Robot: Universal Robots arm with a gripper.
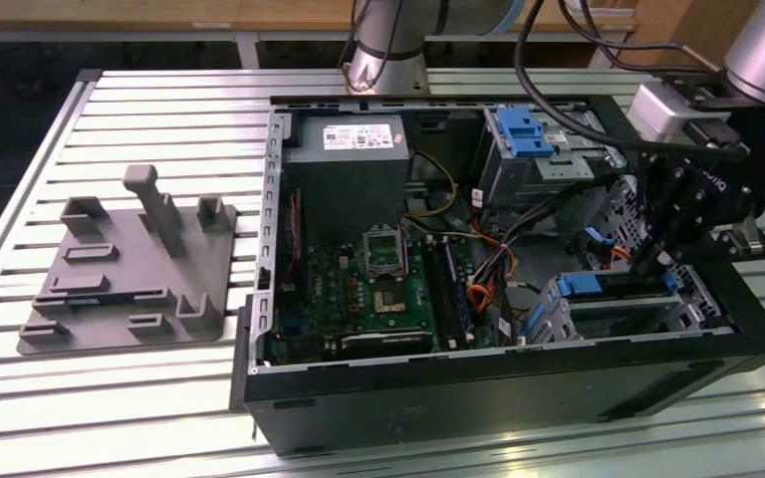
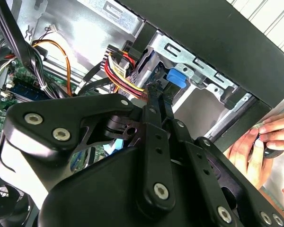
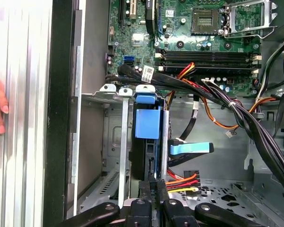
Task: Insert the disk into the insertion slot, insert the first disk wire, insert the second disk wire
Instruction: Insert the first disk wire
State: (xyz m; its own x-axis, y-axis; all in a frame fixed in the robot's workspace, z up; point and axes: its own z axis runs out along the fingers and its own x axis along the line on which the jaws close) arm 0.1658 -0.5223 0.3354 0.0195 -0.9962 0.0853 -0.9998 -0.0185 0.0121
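End effector (image 3: 151,184) pinching end of red-yellow wires (image 3: 184,182); blue-framed disk (image 3: 146,124) seated in insertion slot (image 3: 114,142)

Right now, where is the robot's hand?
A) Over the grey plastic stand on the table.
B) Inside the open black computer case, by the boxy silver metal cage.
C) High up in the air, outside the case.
B: in the exterior view the hand reaches down inside the open black computer case, right next to the boxy silver metal cage.
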